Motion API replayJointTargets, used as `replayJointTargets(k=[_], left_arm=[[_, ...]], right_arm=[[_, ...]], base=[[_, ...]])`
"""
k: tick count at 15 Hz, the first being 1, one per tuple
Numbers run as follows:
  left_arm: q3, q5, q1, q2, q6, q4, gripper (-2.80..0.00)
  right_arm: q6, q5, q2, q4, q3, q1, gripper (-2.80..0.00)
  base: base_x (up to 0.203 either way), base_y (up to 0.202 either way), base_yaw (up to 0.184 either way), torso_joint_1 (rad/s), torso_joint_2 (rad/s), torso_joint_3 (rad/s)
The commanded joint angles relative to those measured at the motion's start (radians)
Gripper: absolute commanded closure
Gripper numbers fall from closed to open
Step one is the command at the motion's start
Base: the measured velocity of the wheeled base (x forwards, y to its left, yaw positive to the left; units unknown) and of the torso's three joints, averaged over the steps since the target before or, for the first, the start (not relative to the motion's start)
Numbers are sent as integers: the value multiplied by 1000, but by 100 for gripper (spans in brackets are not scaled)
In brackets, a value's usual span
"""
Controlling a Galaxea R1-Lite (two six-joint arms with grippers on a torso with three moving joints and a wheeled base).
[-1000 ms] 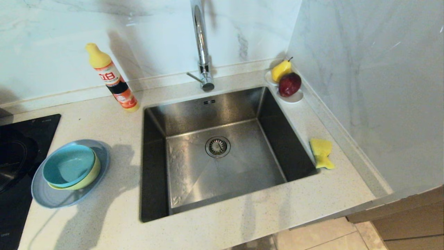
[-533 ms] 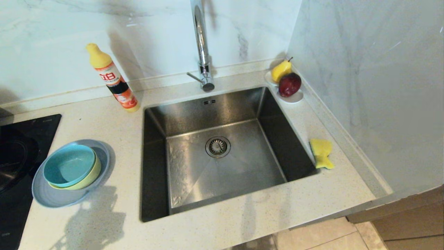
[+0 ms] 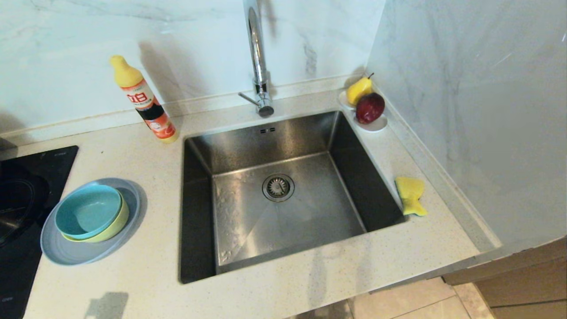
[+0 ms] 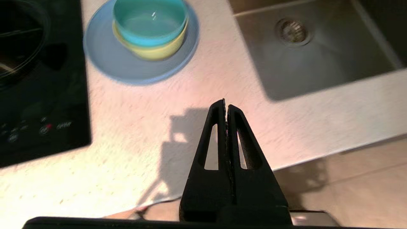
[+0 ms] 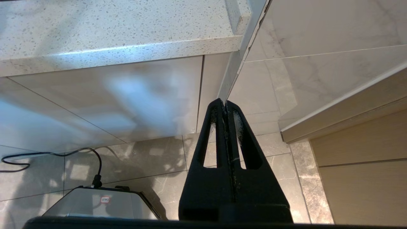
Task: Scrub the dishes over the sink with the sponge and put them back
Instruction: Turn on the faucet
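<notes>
The dishes sit stacked left of the sink (image 3: 274, 235): a teal bowl (image 3: 86, 212) inside a yellow-green bowl (image 3: 116, 227) on a grey-blue plate (image 3: 66, 252). The same stack shows in the left wrist view as teal bowl (image 4: 149, 19), yellow-green bowl (image 4: 155, 52) and plate (image 4: 114, 63). The yellow sponge (image 3: 410, 195) lies on the counter right of the sink. My left gripper (image 4: 226, 105) is shut and empty above the counter's front edge, well short of the dishes. My right gripper (image 5: 225, 103) is shut and empty, hanging below the counter edge over the floor. Neither gripper shows in the head view.
A detergent bottle (image 3: 144, 102) leans behind the sink's left corner. The chrome faucet (image 3: 258, 57) rises at the back. A white dish (image 3: 374, 125) with a pear and an apple sits at the back right. A black cooktop (image 3: 22, 212) borders the dishes on the left. A wall stands close on the right.
The arm's shadow on the counter has slid from beside the plate toward the front edge and shrunk. The dishes and sponge have not moved.
</notes>
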Motion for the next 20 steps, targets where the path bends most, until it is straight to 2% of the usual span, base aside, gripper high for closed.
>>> replayJointTargets(k=[1,2,4,12,18,20], left_arm=[[136,16,0,-139,43,-53,0],[202,21,0,-137,44,-105,0],[257,16,0,-132,-8,-151,0],[260,16,0,-132,-39,-164,0],[263,19,0,-134,-16,-164,0],[210,12,0,-133,-20,-165,0]], right_arm=[[-1,0,-1,1,0,0,0],[0,0,0,1,0,0,0],[0,0,0,1,0,0,0],[0,0,-1,1,0,0,0],[0,0,-1,1,0,0,0],[0,0,-1,1,0,0,0]], base=[[0,0,0,0,0,0],[0,0,0,0,0,0],[0,0,0,0,0,0],[0,0,0,0,0,0],[0,0,0,0,0,0],[0,0,0,0,0,0]])
